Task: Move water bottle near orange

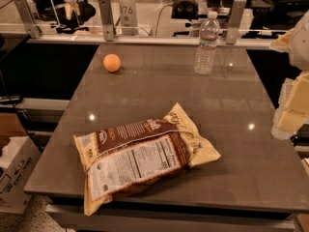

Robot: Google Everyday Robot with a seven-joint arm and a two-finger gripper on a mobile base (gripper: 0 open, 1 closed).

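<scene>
The water bottle (207, 43) is clear with a white cap and a pale label band. It stands upright at the far right of the grey table (159, 95). The orange (112, 63) is small and round and sits at the far left of the table, well apart from the bottle. My gripper (293, 103) shows only as pale blocky parts at the right edge of the view, beside the table's right side. It is to the right of the bottle and nearer to me, and touches nothing I can see.
A large brown and cream snack bag (142, 156) lies flat at the table's front centre. A glass barrier on metal posts (106, 18) runs along the far edge. A cardboard box (14, 175) stands on the floor at the left.
</scene>
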